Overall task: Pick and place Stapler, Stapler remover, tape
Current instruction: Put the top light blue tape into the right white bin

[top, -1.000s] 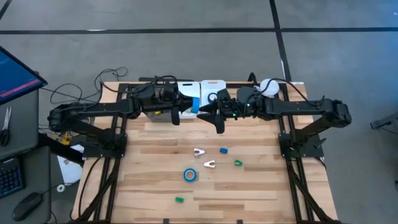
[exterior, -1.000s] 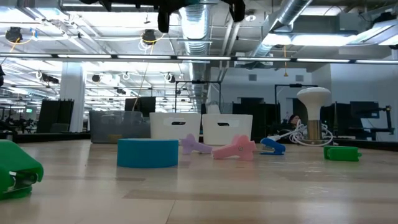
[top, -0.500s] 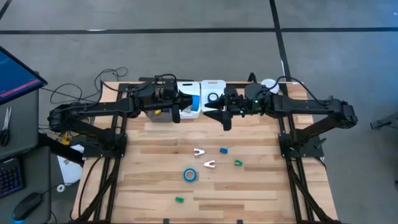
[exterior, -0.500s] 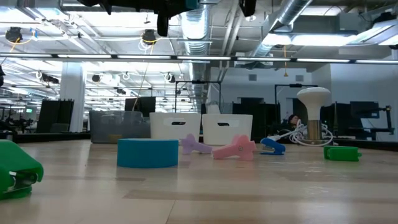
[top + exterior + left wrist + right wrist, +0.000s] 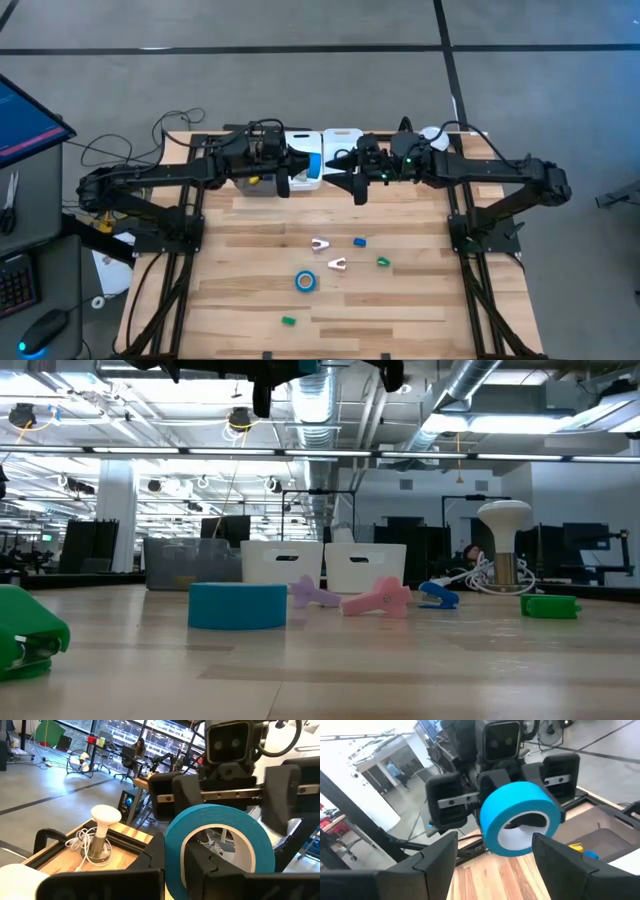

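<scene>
A bright-blue tape roll (image 5: 315, 166) is held in the air above the white bins (image 5: 338, 146) at the table's far edge, with my left gripper (image 5: 298, 175) shut on it. My right gripper (image 5: 345, 178) faces it from the right, open. Its two fingers (image 5: 437, 852) stand part open to the right of the roll (image 5: 520, 817) and apart from it. A second tape roll (image 5: 305, 281) lies flat on the wood. Beside it lie two pale staple removers (image 5: 319, 243) (image 5: 337, 265), a small blue stapler (image 5: 359, 241) and two green ones (image 5: 383, 262) (image 5: 288, 322). My left gripper holds the roll by its ring wall (image 5: 172, 847), one finger through the hole and one outside. The fingers come level from the table's left. The roll stands on edge, lifted clear, with its hole toward my right gripper.
A clear bin (image 5: 255, 187) stands under my left arm beside the white bins. A white lamp-like stand with a coiled cable (image 5: 432, 138) sits at the far right corner. The loose items cluster at the table's middle and near part (image 5: 378, 600).
</scene>
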You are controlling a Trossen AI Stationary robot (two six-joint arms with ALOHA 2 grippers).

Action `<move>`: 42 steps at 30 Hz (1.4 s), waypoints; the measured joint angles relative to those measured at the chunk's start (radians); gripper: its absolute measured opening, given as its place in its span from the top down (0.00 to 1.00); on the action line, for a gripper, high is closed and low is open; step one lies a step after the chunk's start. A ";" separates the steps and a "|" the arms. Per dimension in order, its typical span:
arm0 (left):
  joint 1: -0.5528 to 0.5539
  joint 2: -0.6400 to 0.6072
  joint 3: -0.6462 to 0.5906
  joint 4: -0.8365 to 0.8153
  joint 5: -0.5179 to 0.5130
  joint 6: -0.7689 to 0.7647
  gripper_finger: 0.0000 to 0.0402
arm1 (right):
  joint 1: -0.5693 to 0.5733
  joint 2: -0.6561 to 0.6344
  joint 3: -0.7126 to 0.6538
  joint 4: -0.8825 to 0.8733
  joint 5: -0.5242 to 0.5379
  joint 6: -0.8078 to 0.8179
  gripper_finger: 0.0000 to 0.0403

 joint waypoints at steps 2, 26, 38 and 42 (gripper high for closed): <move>0.000 0.000 0.000 0.000 0.000 -0.001 0.96 | 0.001 0.012 0.003 0.032 -0.003 0.003 0.39; 0.000 -0.001 0.000 0.000 0.001 -0.019 0.96 | -0.036 0.076 0.000 0.138 -0.023 0.014 0.64; 0.000 -0.003 0.002 0.005 0.003 -0.011 0.93 | -0.038 0.075 0.000 0.147 -0.028 -0.002 0.95; 0.001 -0.002 0.002 -0.004 -0.004 -0.028 0.80 | -0.038 0.075 0.000 0.135 -0.023 -0.026 0.95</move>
